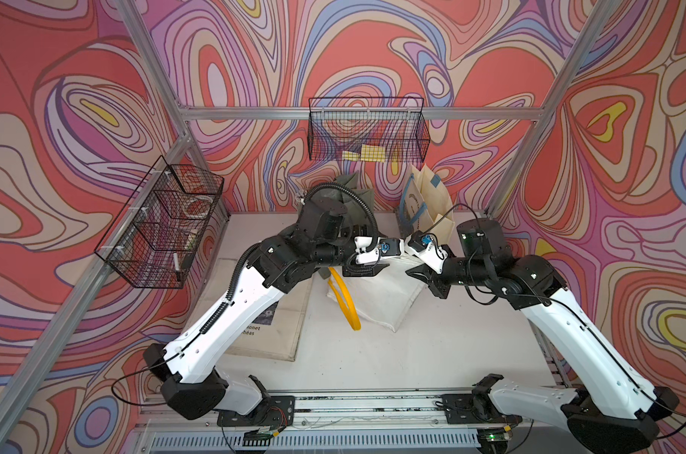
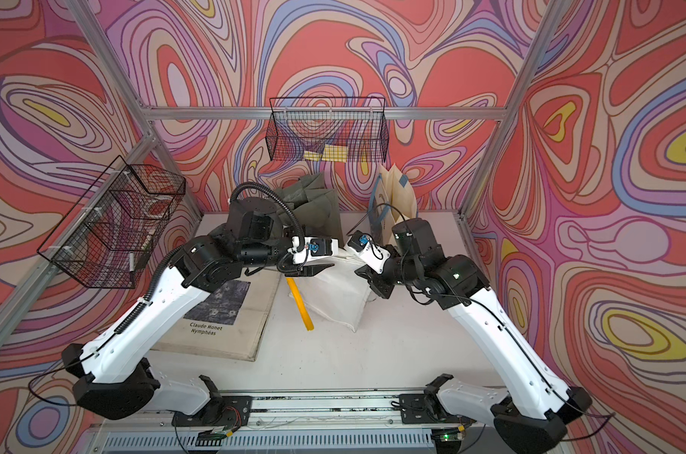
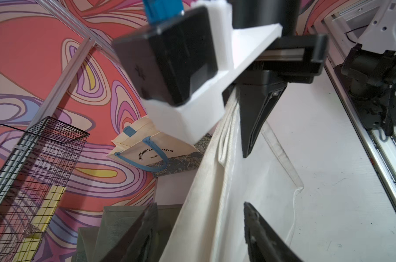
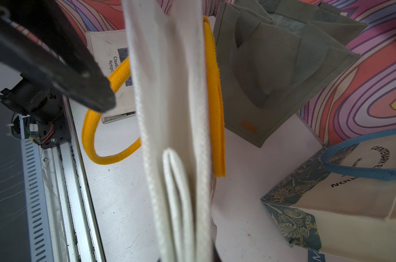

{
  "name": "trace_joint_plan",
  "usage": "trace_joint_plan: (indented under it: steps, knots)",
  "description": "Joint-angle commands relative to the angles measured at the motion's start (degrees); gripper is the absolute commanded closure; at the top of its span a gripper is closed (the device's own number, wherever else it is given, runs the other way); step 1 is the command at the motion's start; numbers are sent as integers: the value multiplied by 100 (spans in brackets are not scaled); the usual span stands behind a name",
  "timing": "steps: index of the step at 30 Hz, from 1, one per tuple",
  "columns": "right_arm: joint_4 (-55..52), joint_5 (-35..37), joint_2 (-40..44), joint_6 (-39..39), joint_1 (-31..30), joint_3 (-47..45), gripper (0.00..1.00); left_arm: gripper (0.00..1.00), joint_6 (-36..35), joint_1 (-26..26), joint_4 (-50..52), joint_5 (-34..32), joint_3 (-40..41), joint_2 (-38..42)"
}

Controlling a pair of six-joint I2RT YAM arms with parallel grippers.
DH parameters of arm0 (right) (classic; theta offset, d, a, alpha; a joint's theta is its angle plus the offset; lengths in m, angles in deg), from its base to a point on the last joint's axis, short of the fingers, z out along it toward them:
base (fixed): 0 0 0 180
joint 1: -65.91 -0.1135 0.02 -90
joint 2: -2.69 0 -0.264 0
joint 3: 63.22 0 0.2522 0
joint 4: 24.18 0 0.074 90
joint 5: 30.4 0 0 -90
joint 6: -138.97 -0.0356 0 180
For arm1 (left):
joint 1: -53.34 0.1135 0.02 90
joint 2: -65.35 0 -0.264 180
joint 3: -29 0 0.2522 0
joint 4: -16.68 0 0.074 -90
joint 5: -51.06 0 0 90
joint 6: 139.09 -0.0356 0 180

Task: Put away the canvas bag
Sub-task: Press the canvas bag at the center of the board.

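Observation:
The white canvas bag (image 1: 377, 298) with yellow handles (image 1: 347, 302) is folded and partly lifted off the table in the middle, in both top views (image 2: 333, 291). My right gripper (image 1: 416, 273) is shut on its upper edge; the left wrist view shows the right gripper (image 3: 242, 140) pinching the gathered cloth (image 3: 228, 127). My left gripper (image 1: 373, 271) is open at the same edge, facing the right one. In its wrist view its fingers (image 3: 258, 229) stand apart on either side of the bag's fold (image 3: 201, 215). In the right wrist view cloth (image 4: 169, 90) hides my right jaws.
A flat cream bag printed "Claude Monet" (image 2: 231, 314) lies under my left arm. At the back stand a green bag (image 2: 314, 204) and a cream bag with blue handles (image 2: 392, 204). Wire baskets hang on the back wall (image 1: 367, 129) and the left wall (image 1: 164, 224).

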Motion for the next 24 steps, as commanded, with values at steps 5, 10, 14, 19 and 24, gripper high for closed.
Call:
trace_joint_plan:
  steps: [5, 10, 14, 19, 24]
  knots:
    - [232, -118, 62, 307, 17, 304, 100, 35, 70, -25, 68, 36, -288, -296]
    - [297, -44, 74, 590, 18, 231, 100, 47, 172, -25, -9, 14, -224, -396]
    - [475, -33, 66, 470, 17, 209, 97, 82, 141, -19, -29, 121, -179, -416]
    - [548, -31, 116, 279, 32, 77, 85, 100, 180, 34, -447, 216, 148, -306]
    - [843, -292, 417, -192, 278, -451, 49, 100, 1050, 650, -1419, 1232, 725, 72]
